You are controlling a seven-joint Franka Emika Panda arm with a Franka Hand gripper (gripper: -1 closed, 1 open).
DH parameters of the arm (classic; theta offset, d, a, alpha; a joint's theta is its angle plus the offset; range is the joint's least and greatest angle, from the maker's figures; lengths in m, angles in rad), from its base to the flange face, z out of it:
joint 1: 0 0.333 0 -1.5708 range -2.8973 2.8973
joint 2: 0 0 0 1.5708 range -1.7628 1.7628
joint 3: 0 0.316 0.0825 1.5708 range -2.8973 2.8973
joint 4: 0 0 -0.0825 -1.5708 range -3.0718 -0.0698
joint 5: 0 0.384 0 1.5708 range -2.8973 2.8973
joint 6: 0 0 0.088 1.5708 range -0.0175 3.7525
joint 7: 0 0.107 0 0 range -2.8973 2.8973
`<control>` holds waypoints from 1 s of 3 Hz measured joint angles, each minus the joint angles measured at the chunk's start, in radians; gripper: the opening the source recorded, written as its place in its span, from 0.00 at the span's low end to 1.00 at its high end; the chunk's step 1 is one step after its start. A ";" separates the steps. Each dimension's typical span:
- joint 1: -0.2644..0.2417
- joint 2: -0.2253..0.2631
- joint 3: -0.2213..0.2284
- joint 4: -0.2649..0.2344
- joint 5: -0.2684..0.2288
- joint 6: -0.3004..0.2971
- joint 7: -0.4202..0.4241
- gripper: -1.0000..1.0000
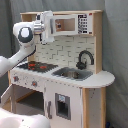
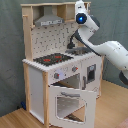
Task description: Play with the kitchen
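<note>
The kitchen (image 1: 75,87) is a tall white and light-wood toy unit, seen in both exterior views. It has a black red-ringed hob (image 1: 36,65), a sink (image 1: 72,74), a black faucet (image 1: 85,57) and a small microwave (image 1: 75,23) on the top shelf. My gripper (image 1: 48,26) is raised at the top shelf, with its fingers behind the microwave door's window. In the second exterior view the gripper (image 2: 80,11) sits beside the grey hood (image 2: 49,20). The windowed oven door (image 2: 70,102) hangs open, tilted outward.
My white arm (image 2: 107,50) reaches in from the second exterior view's right, passing over the sink side of the counter. A grey curtain (image 2: 12,50) hangs behind the kitchen. The kitchen stands on a wood floor (image 2: 15,117).
</note>
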 joint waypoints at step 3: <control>0.173 -0.029 -0.060 -0.213 -0.001 0.134 -0.049 0.00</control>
